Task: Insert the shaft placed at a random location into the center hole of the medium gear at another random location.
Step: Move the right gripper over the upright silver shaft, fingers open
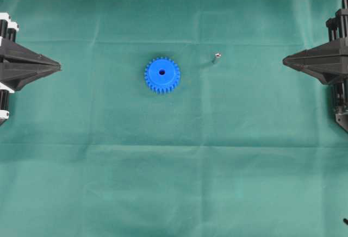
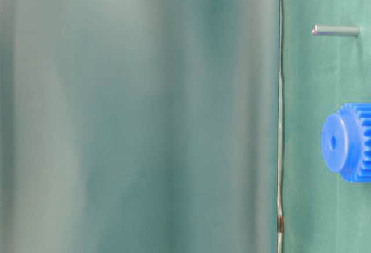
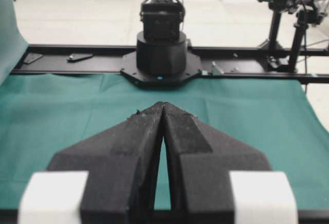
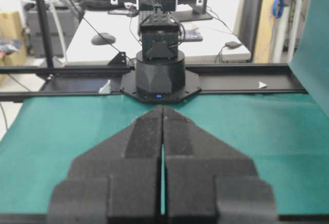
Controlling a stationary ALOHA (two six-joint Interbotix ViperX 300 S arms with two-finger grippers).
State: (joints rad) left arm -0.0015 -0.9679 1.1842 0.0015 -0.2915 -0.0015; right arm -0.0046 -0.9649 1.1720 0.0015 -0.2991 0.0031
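Observation:
The blue medium gear [image 1: 162,75] lies flat near the middle of the green cloth, its dark center hole [image 1: 162,72] facing up. In the table-level view the gear [image 2: 349,142] and its center hole [image 2: 333,142] show at the right edge. The shaft [image 1: 216,56], a small silvery pin, stands upright to the right of the gear and apart from it; the shaft [image 2: 335,30] shows as a short grey rod there. My left gripper [image 1: 58,64] rests at the left edge, shut and empty. My right gripper [image 1: 284,60] rests at the right edge, shut and empty. Neither wrist view shows gear or shaft.
The green cloth [image 1: 174,182] covers the whole table with faint fold creases. Each wrist view looks across the cloth at the opposite arm's black base [image 3: 161,54] [image 4: 159,75] on a black rail. A blurred green surface fills most of the table-level view.

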